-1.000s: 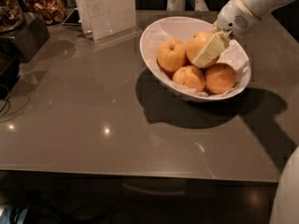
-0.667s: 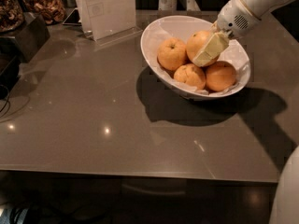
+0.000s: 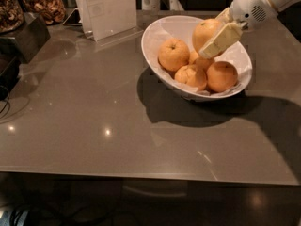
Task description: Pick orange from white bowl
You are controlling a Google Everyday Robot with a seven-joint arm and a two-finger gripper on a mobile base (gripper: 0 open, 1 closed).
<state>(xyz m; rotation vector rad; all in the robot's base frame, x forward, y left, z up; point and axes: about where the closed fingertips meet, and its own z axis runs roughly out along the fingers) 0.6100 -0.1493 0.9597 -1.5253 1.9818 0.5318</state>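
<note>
A large glossy white bowl point(image 3: 147, 45), lined with white paper, stands on the grey table at the back right. My gripper point(image 3: 209, 42) reaches in from the upper right and is shut on the largest, paler orange point(image 3: 203, 30), holding it a little above the others. One cream finger point(image 3: 221, 40) lies across the orange's right side; the other finger is hidden behind it. Three deeper-orange ones stay in the bowl: one with a stem dimple point(image 3: 173, 54) at the left, one point(image 3: 191, 76) at the front and one point(image 3: 221, 76) at the right. A further one point(image 3: 198, 60) shows partly beneath the held orange.
A clear stand holding a white sheet point(image 3: 106, 8) stands left of the bowl at the back. Jars of dried food point(image 3: 44, 4) and a black box point(image 3: 23, 36) are at the far left. The grey table point(image 3: 94, 126) stretches toward the front edge.
The gripper has risen a little with the pale orange in it, lifting it off the other oranges. The bowl and the other oranges have stayed in place.
</note>
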